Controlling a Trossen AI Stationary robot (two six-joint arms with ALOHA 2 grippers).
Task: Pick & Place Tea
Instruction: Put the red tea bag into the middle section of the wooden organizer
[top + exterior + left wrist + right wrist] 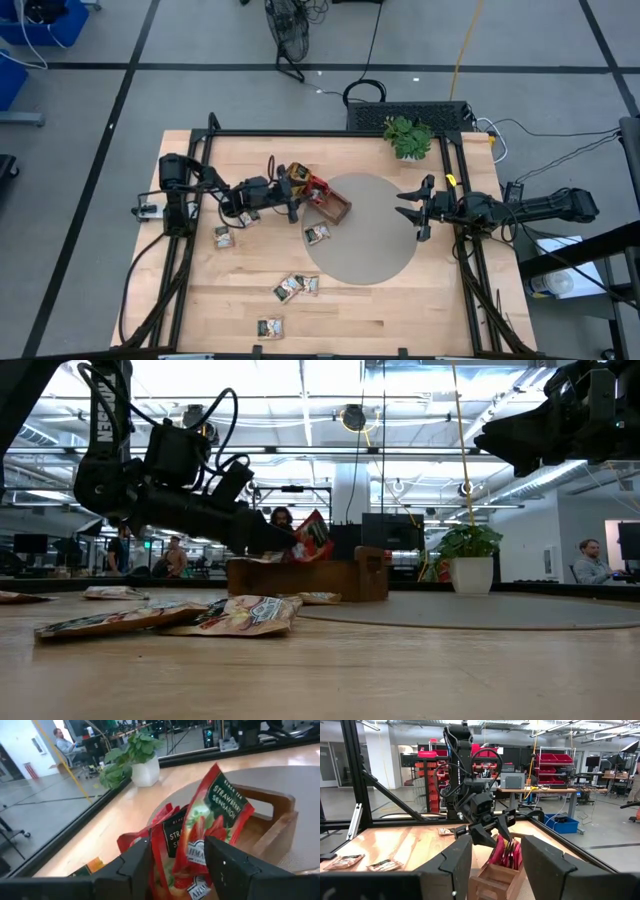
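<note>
Red paper sachet (212,827), printed "Strawberry", stands upright in the end compartment of the wooden tray (331,205), with more red sachets (167,835) packed beside it. Your left gripper (291,190) sits just at the tray's 9 o'clock end; its fingers (135,862) flank the sachet with a visible gap on each side, so read it as parted and not gripping. Your right gripper (412,207) waits at 3 o'clock on the table, jaws part open, holding nothing.

Handling judgement: these sachets look very light, thin and soft. They will bend and crinkle rather than resist, and the glossy print suggests a slippery face. Pinch across the flat faces near an edge or corner; a grip on the middle probably buckles the packet. Not fragile, but easy to drag a neighbour along.

Loose sachets on the table: one (317,233) just beside the tray at 6 o'clock, a pair (296,287) lower down, one (270,326) near the 6 o'clock edge, and two (224,237) at about 8 o'clock from the tray.

Surface: pale wooden table (200,300) with a grey round mat (375,240) under the tray's far end; flat packets lying flush will be hard to get a finger under. Potted plant (408,137) at 1 o'clock.

Room: open workshop, people seated at desks well behind.
</note>
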